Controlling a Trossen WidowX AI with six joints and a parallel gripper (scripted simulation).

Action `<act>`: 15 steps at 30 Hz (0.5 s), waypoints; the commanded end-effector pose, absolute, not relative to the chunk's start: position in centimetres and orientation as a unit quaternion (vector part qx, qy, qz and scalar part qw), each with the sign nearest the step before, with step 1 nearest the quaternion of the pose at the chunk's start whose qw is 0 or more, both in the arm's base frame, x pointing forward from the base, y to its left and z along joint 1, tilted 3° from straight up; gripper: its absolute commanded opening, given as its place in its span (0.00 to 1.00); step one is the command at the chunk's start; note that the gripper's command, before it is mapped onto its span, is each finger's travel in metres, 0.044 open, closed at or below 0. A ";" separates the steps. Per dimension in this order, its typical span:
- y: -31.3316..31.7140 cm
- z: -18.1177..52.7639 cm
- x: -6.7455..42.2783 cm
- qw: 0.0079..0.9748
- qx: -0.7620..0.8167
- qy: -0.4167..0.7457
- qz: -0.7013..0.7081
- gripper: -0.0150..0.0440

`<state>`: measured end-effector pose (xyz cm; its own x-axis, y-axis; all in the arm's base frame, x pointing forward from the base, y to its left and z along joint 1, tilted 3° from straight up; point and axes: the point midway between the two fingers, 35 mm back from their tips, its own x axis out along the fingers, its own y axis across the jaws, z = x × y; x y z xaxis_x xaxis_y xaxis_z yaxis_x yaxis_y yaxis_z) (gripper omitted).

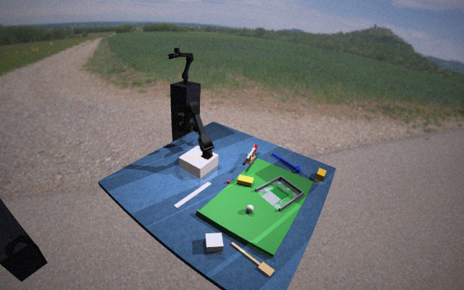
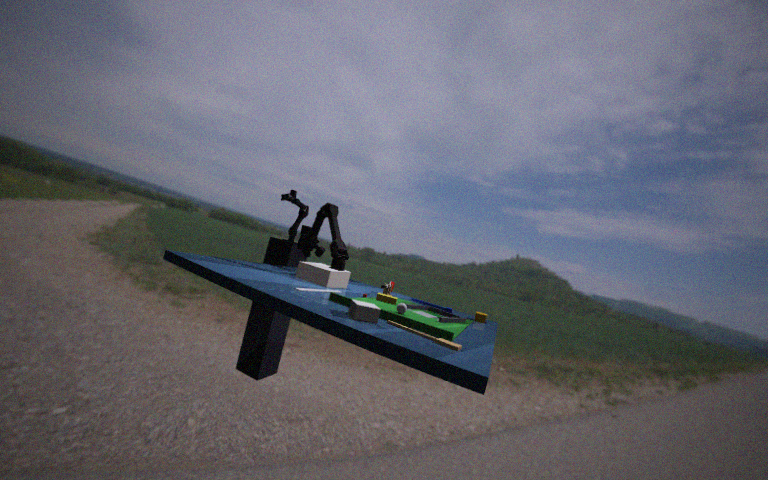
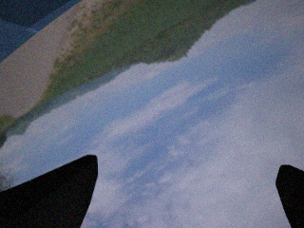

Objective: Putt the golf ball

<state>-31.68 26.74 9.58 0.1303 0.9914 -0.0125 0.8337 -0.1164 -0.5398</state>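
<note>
The red putter (image 1: 251, 153) (image 2: 386, 286), with a pale shaft and a red head, leans on a small tan stand at the back edge of the green mat (image 1: 232, 222) (image 2: 421, 321). The white golf ball (image 1: 249, 208) (image 2: 401, 307) sits on the mat, left of the grey-framed raised green (image 1: 292, 185) with its grey ramp patch (image 1: 270, 197). My gripper (image 1: 206, 156) (image 2: 338, 263) (image 3: 190, 171) is open and empty, behind the white block (image 1: 196, 164) (image 2: 322, 275), well left of the putter. The wrist view shows only sky and hillside between the fingers.
On the blue table (image 1: 143, 191) lie a blue putter (image 1: 285, 162), a tan putter (image 1: 252, 258), a yellow block (image 1: 245, 179), a yellow cube (image 1: 321, 173), a white cube (image 1: 214, 241), a white strip (image 1: 192, 194) and a small red ball (image 1: 228, 181). A black pedestal (image 1: 184, 102) stands behind.
</note>
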 end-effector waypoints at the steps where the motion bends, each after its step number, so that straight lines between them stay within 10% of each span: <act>1: 26.9 9.6 -31.6 0.207 -0.723 -0.631 0.190 0.98; 15: 40.2 9.1 -19.6 0.196 -0.774 -0.545 0.256 1.00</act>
